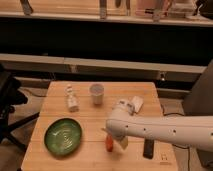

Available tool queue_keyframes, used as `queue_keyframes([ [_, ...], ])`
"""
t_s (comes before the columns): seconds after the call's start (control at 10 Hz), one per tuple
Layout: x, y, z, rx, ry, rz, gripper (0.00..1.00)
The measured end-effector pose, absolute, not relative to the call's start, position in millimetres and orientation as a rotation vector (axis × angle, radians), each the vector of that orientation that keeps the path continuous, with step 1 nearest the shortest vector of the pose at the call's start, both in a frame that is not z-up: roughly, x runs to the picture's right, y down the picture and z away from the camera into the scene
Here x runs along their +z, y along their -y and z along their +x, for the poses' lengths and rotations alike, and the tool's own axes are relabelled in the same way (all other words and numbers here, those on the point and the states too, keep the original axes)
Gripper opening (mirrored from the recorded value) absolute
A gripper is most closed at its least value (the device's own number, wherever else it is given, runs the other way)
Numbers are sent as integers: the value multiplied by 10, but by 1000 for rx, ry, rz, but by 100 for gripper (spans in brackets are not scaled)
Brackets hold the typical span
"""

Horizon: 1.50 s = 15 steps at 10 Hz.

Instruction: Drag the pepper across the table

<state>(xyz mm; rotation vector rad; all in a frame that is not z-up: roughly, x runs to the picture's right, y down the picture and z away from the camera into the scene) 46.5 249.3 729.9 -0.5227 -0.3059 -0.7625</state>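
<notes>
The pepper (pixel 109 143), small, slim and orange-red, lies on the light wooden table (pixel 55 106) near its front edge, right of centre. My white arm reaches in from the right and ends just above it. The gripper (pixel 119 142) hangs under the arm's end, right beside the pepper on its right, mostly hidden by the arm. I cannot tell whether it touches the pepper.
A black phone (pixel 148 148) lies right of the pepper near the front edge. A green bowl (pixel 63 136) sits front left. A small bottle (pixel 72 98), a cup (pixel 96 93) and a white packet (pixel 135 104) stand farther back. A black chair (pixel 7 100) is left of the table.
</notes>
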Motion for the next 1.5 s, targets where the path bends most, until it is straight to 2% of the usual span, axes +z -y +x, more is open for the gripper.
queue_keyframes([
  [1.5,7521,-2889,391,-775,373,-545,80],
])
